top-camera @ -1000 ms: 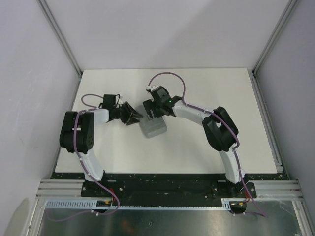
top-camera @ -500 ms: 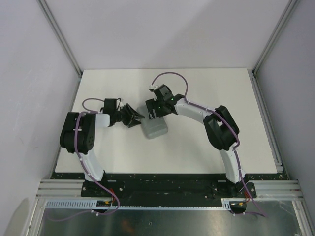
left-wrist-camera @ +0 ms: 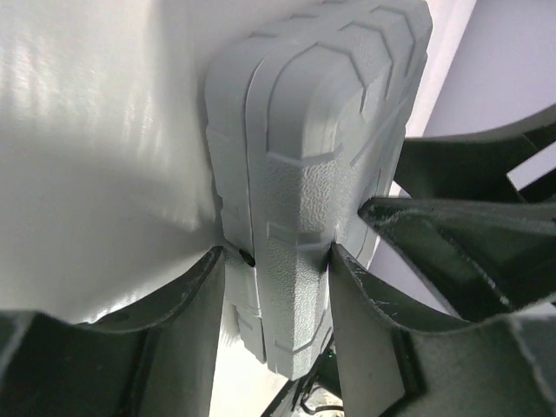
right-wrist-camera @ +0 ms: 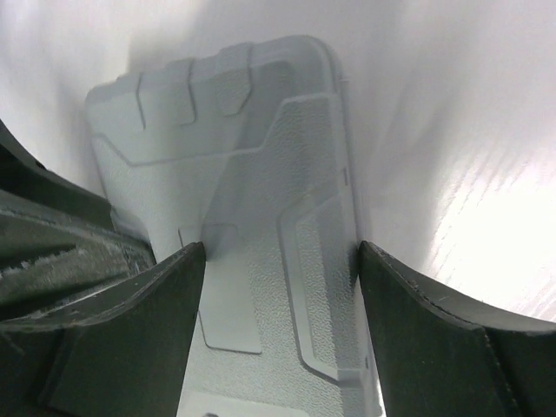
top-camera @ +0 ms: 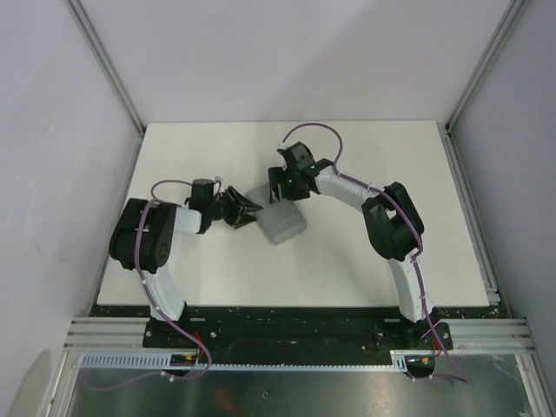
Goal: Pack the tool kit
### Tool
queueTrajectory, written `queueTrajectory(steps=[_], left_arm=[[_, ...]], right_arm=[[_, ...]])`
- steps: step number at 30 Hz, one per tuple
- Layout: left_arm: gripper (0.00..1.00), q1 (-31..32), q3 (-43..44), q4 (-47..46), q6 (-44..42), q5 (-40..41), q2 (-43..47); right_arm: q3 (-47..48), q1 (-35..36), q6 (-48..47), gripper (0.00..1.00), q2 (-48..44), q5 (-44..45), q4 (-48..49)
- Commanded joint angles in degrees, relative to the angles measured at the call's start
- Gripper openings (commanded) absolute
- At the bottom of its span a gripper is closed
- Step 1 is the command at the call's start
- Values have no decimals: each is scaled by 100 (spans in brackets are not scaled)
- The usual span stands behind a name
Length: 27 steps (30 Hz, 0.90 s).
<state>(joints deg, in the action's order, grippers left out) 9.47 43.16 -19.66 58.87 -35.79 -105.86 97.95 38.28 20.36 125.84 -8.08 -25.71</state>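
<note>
Top external: tool kit [top-camera: 284,224] lies shut at desk [top-camera: 391,156] centre, no loose tools visible, so packing looks nearly done. Left hand [top-camera: 252,210] at its 9 o'clock pinches its edge. Right hand [top-camera: 278,196] at 12 o'clock straddles it, can't tell if gripping.

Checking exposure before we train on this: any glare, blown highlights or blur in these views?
Left wrist: glare washes out the table on the left; case texture sharp, left fingers in shadow. Right wrist: table blown out at right, case ribs readable, right fingers dark. Top external: even light, soft shadows, no glare; case small.
</note>
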Motion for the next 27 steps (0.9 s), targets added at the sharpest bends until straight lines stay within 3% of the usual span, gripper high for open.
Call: queueTrajectory(steps=[1,6,12,18,20,23,27], left_arm=[[49,1100,-559,-254,466,345,-820],[49,1151,-738,-770,880,623,-843],[46,1166,-566,-839,953,946,-638],[42,1036,-427,-838,736,889,-591],[37,930,-390,-827,625,846,-604],[34,747,-257,-725,408,838,-577],[35,609,353,272,-330,1168,-507]], right_arm=[[-599,534,1293,57,1006,-2703,-203],[-703,556,1619,53,1047,-3002,143],[-871,589,1724,38,934,-2936,133],[-1007,529,1311,36,597,-1749,-419],[-1019,480,1123,37,460,-1400,-571],[-1034,429,761,48,172,-792,-779],[-1208,331,281,64,-167,-233,-983]])
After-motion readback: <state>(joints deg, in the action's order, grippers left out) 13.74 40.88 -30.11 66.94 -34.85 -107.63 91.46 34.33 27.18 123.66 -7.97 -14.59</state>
